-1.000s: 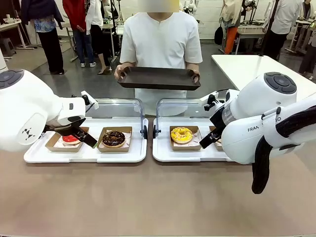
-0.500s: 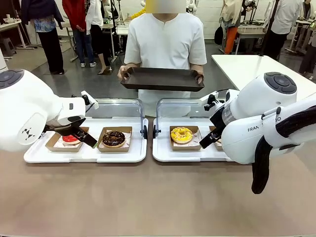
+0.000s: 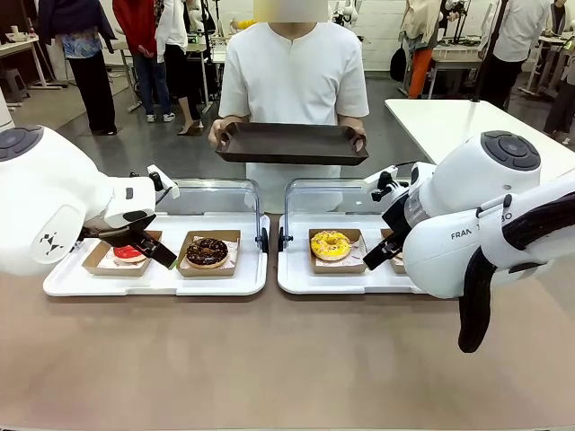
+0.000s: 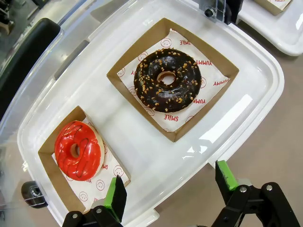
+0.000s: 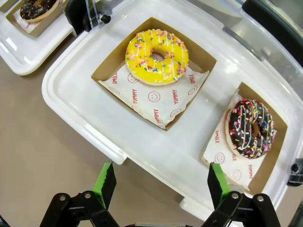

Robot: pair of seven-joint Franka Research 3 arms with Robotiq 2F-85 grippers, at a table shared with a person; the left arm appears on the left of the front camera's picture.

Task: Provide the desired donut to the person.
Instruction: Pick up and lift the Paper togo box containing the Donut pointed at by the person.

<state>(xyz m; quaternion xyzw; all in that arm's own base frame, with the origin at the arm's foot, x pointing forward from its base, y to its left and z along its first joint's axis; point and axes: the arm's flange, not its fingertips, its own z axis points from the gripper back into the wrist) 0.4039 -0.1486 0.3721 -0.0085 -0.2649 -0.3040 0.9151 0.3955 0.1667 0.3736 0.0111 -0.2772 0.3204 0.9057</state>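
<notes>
1. We count one person point(image 3: 292, 72) in a white shirt at the far side of the table point(image 3: 287, 359). The person holds one dark tray point(image 3: 289, 144) level at waist height, with a hand point(image 3: 216, 135) at each short end.
2. We count two white trays side by side on the table: the left tray point(image 3: 157, 283) and the right tray point(image 3: 341, 285). Each has a clear lid point(image 3: 211, 196) standing open along its far edge.
3. We count four donuts, two to a tray. Each sits in its own brown cardboard box point(image 5: 111, 64) lined with printed paper.
4. The left tray carries the red-glazed donut point(image 4: 78, 150) and the chocolate donut with nut crumbs point(image 4: 167, 80).
5. The right tray carries the yellow sprinkled donut point(image 5: 156, 56) and the chocolate donut with coloured sprinkles point(image 5: 251, 128).
6. We cannot tell which donut is the wanted one. All four lie in their boxes on the white trays, well apart from the dark tray.
7. The left gripper point(image 4: 170, 182) hangs over the near rim of the left tray with its fingers spread wide and gripping nothing. One green pad is just beside the corner of the red donut's box.
8. The right gripper point(image 5: 161, 175) hangs over the near rim of the right tray, likewise spread wide and touching nothing.
</notes>
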